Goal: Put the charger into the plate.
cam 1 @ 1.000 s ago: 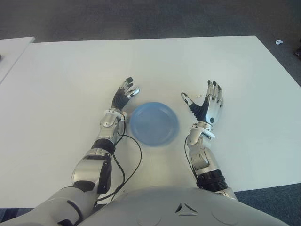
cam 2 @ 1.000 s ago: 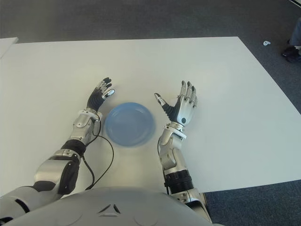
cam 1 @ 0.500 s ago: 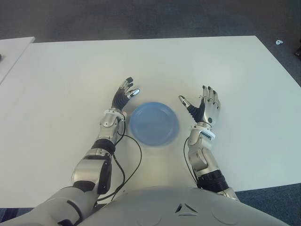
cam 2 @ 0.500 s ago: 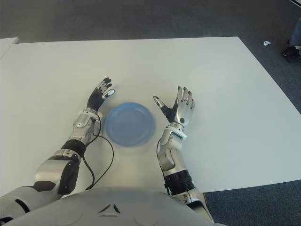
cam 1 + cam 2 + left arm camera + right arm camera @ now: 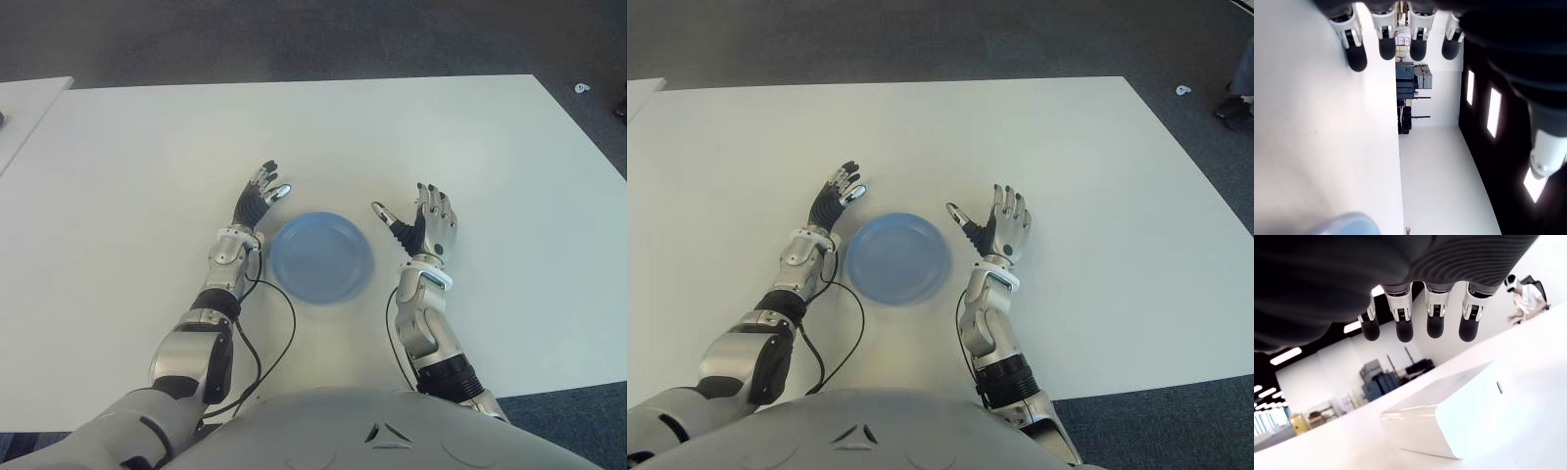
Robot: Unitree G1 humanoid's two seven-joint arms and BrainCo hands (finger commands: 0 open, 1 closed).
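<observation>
Fingers (image 5: 1403,328) of the right hand (image 5: 423,227) hang spread and empty, holding nothing, just right of the blue plate (image 5: 320,257). The left hand (image 5: 260,203) shows just beyond the plate's left rim, its fingers also spread and empty, a dark cable (image 5: 274,343) trailing along its forearm on the near side of the plate.

The charger (image 5: 1449,413), a white block with rounded corners, lies on the white table (image 5: 147,157) under the right hand's fingertips, not yet gripped. It shows plainly only in the right wrist view; from the head cameras it is faint in the gap between the right thumb and fingers, as its pale body blends with the tabletop. So the grasp likely has to be judged from the wrist camera alone.

Risks from here: the smooth, blocky shell may slide away across the slick table if the fingers close unevenly, or squirt out of a shallow pinch. The plate is shallow and light-looking, so a knock from the hand could shove it aside.
</observation>
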